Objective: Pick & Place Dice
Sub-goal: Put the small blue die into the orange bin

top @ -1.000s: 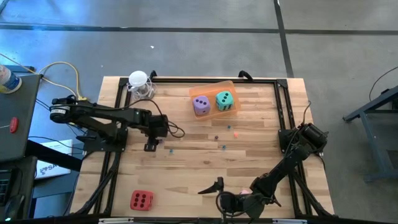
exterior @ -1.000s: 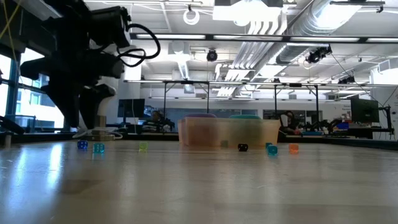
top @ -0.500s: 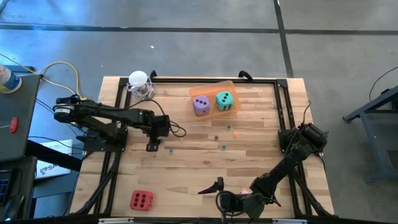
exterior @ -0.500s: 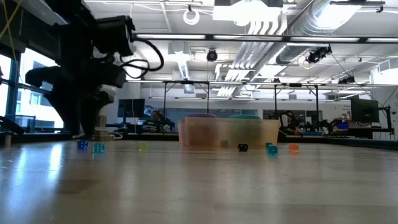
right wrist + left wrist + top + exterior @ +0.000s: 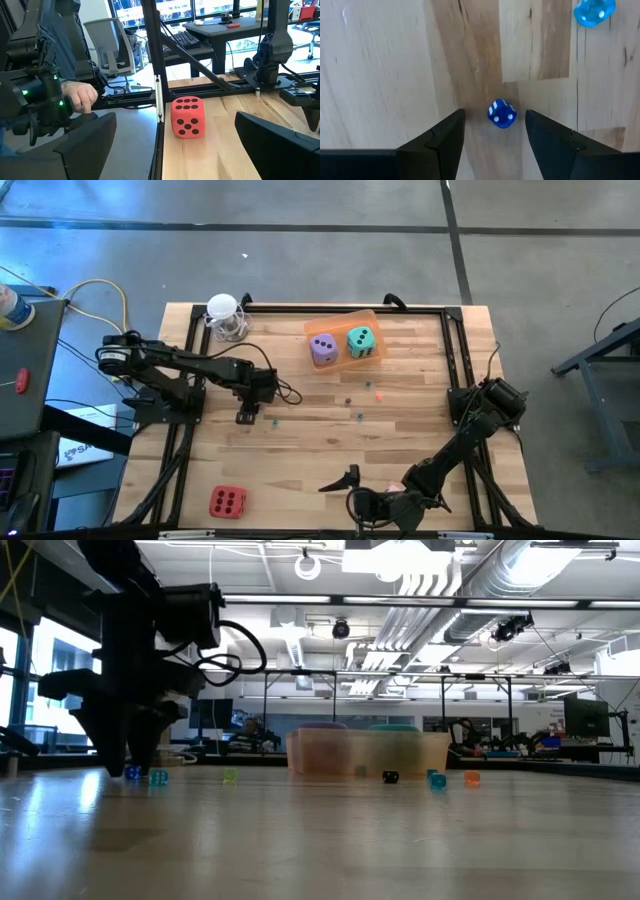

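Note:
The red die (image 5: 228, 501) rests on the table near its front left; in the right wrist view this red die (image 5: 188, 116) lies ahead of my right gripper (image 5: 176, 131). That gripper (image 5: 350, 494) stands level and open by the near edge. The purple die (image 5: 323, 348) and the teal die (image 5: 361, 342) sit in an orange tray (image 5: 343, 323) at the back. My left gripper (image 5: 245, 417) points down, open, low over the table. Its fingers stand on either side of a tiny blue bead die (image 5: 501, 113) without touching it.
Tiny coloured beads (image 5: 361, 417) lie scattered mid-table; a lighter blue one (image 5: 594, 11) sits near my left gripper. A white-lidded jar (image 5: 223, 315) stands at the back left. A black frame (image 5: 455, 360) rims the table. A person's hand (image 5: 80, 97) shows beyond the table's near edge.
My left gripper has sunk toward the table and edged a little toward the right, coming down around the tiny blue bead die. Its finger gap looks unchanged.

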